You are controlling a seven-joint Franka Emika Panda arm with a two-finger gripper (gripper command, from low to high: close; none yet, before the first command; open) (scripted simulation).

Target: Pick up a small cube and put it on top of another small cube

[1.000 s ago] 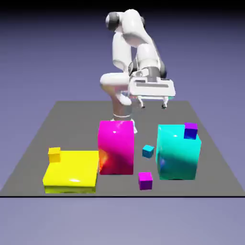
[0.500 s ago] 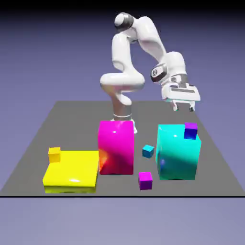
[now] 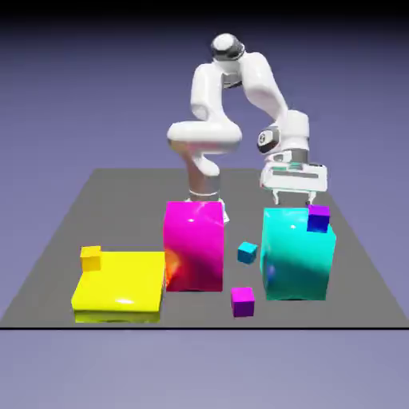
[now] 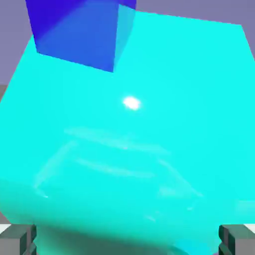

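Note:
The small cube (image 3: 247,252), tiny and cyan, lies on the grey table between the tall magenta block and the large cyan block. The other small cube (image 3: 318,217), purple on top and deep blue on its side, sits on the large cyan block's (image 3: 295,260) top at its right corner. My gripper (image 3: 292,198) hangs open just over that block's back edge, left of the purple cube, and holds nothing. In the hand view the cyan block's glossy top (image 4: 134,149) fills the picture, with the blue-sided cube (image 4: 79,37) at upper left. The grey fingertips (image 4: 17,241) show far apart.
A tall magenta block (image 3: 194,244) stands left of the tiny cyan cube. A flat yellow block (image 3: 120,286) lies at the front left with a tiny yellow-orange cube (image 3: 91,257) on its corner. A tiny magenta cube (image 3: 243,300) lies near the table's front edge.
The arm swung from above the gap between the magenta and cyan blocks toward the exterior view's right, then came back slightly left and lower, over the large cyan block. The jaws stayed open. No cube moved.

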